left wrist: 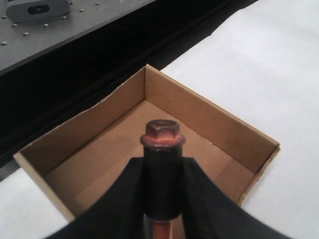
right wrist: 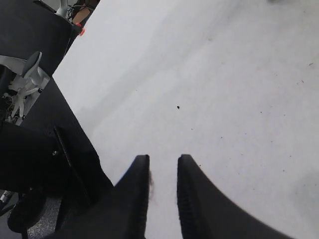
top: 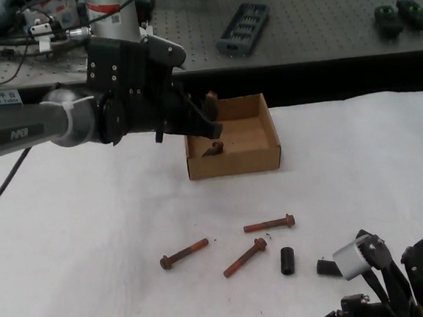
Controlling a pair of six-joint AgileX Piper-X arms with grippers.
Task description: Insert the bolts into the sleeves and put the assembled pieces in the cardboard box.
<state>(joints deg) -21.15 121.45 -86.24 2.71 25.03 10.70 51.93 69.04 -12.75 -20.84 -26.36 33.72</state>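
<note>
Bolt [left wrist: 162,133] and black sleeve [left wrist: 162,186] are already mated, the rusty hex head standing proud of the sleeve's top. The left end effector [left wrist: 163,168] is clenched on the sleeve and holds the pair upright over the floor of the cardboard box [left wrist: 209,118], nearer its left wall in the high view. The step in hand looks like the drop-off. To do it well, lower until the shank tip is close to the cardboard before letting go, so the piece tips over gently rather than bouncing. Keep it well inside the walls, and spread the fingers evenly so neither drags the sleeve off the bolt. Then lift straight up, clear of the rim. On the white surface [top: 92,236] lie three loose bolts [top: 245,257] and two loose sleeves [top: 287,260], near the right end effector [right wrist: 163,169], whose fingers stand slightly apart, grasping nothing.
</note>
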